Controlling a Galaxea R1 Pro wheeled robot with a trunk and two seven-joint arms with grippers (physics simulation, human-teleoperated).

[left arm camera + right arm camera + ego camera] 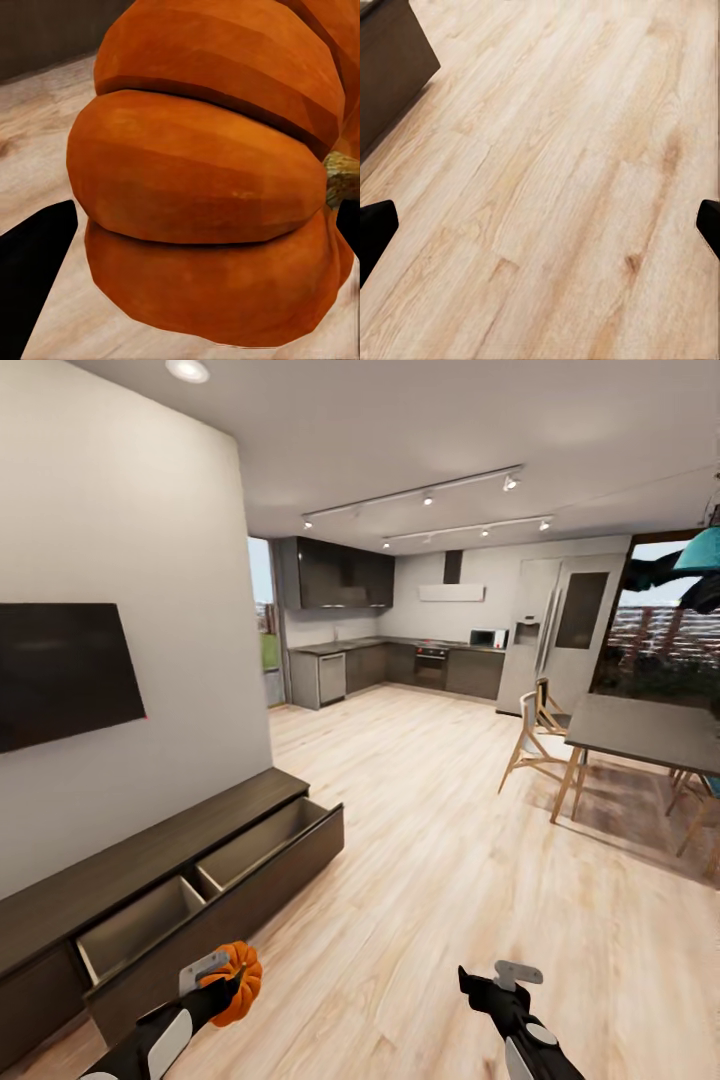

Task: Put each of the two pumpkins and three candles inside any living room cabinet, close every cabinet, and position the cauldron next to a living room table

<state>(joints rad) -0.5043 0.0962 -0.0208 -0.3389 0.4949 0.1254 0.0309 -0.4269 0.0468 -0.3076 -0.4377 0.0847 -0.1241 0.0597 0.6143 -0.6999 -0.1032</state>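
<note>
My left gripper [228, 982] is shut on an orange ribbed pumpkin [238, 980], held low at the head view's bottom left, just in front of the cabinet [150, 860]. Close up in the left wrist view the pumpkin [210, 187] spans the space between the black fingers [34, 255]. The long dark brown cabinet stands against the white wall with two drawers pulled out, their grey-beige insides [140, 922] bare. At the bottom right my right gripper [492, 978] is open over the wood floor with nothing in it. Candles and cauldron are out of view.
A black TV [60, 670] hangs on the wall above the cabinet. A dining table [640, 730] with chairs [535, 745] stands at the right. The kitchen [400, 660] lies at the far end. A wide stretch of wood floor [430, 860] runs between.
</note>
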